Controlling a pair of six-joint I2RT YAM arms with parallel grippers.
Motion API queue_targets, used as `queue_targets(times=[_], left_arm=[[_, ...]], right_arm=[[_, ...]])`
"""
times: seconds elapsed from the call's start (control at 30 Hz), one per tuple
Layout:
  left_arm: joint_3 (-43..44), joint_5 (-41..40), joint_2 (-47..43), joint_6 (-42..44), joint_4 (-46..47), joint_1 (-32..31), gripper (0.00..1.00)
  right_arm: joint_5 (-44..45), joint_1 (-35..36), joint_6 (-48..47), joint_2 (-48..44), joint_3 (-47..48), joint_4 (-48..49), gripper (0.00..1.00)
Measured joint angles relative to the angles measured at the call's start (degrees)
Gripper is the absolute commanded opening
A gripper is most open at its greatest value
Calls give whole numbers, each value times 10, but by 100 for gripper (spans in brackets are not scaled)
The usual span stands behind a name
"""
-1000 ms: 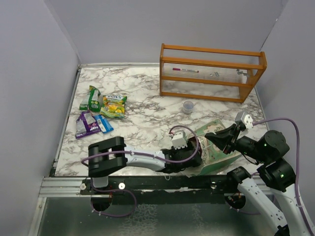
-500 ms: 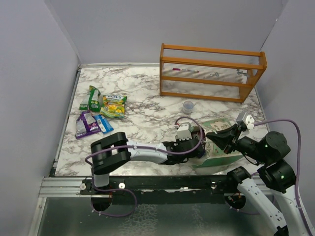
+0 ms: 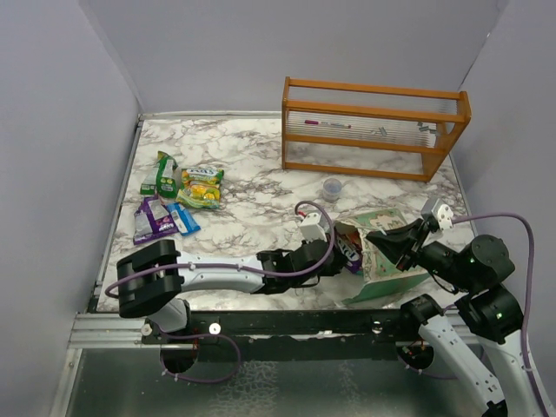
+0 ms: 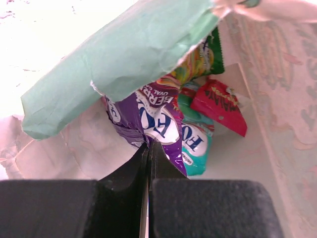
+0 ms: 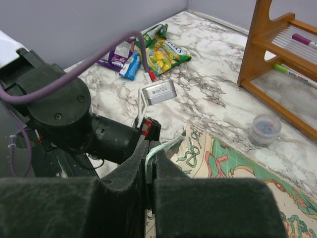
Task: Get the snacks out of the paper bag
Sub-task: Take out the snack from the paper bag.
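- The paper bag (image 3: 388,265) lies on its side at the near right of the marble table (image 3: 252,165), its mouth facing left toward the left gripper (image 3: 344,254).
- The left gripper's jaws are pressed together at the bag's mouth, pinching the lower edge of a purple packet (image 4: 157,124) at their tips.
- Behind that packet, inside the bag, sit 3 more: a teal packet (image 4: 198,146), a red packet (image 4: 220,105) and a green-yellow packet (image 4: 200,58).
- The right gripper (image 5: 149,154) is closed on the bag's mint-green rim, holding the upper flap lifted above the packets.
- 4 other snacks lie close together at the far left: green (image 3: 165,174), yellow (image 3: 201,188), purple (image 3: 154,220) and blue (image 3: 184,218).
- An orange rack (image 3: 373,130) stands at the back, with a clear cup (image 3: 332,188) just in front of it.
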Motion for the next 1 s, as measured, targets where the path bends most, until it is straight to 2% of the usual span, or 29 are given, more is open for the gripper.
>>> queue_targets(times=[0.53,1.0], left_arm=[[-45,34,-98,32,7,0,0],[-99,86,-259,131,-3,0,0]], right_arm=[[11,0,2,-3,0,0,2],[13,-4,2,-3,0,0,2]])
